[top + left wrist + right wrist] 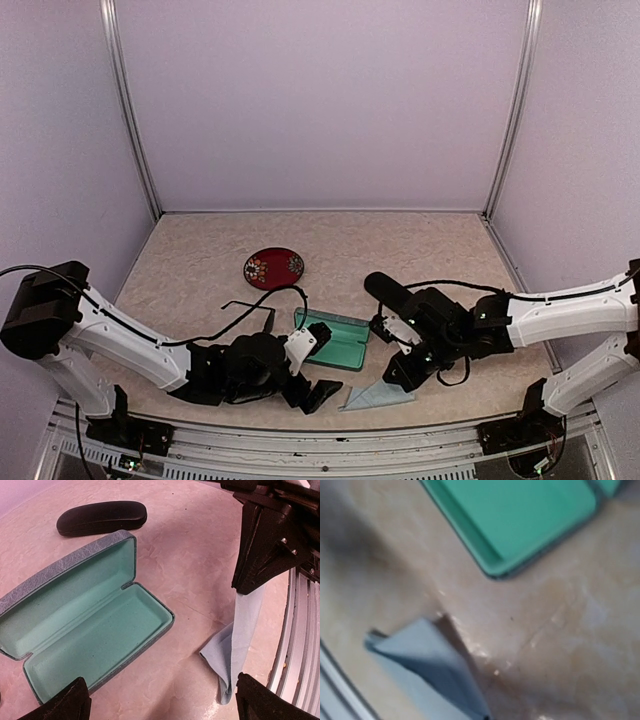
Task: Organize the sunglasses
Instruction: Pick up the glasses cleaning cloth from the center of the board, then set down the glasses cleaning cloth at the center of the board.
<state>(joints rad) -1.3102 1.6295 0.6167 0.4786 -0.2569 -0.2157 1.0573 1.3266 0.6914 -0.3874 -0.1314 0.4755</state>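
Observation:
Thin black lines [250,309] left of the open case look like the thin-framed sunglasses, partly hidden by my left arm; I cannot be sure. No other pair shows. My right gripper [398,380] is shut on a light blue cloth [380,396]. In the left wrist view the cloth [244,630] hangs from that gripper [243,587], with its lower end on the table. The right wrist view is blurred and shows the cloth [430,672] near the case corner [520,525]. My left gripper [165,705] stands wide open and empty, low over the table between the case and the cloth.
A blue-grey rectangular case [75,630] lies open, its teal lining up and nothing in it. A black oval case [101,517] lies shut behind it. A red round patterned dish [273,268] sits farther back. The table's metal front rail [300,645] runs right beside the cloth.

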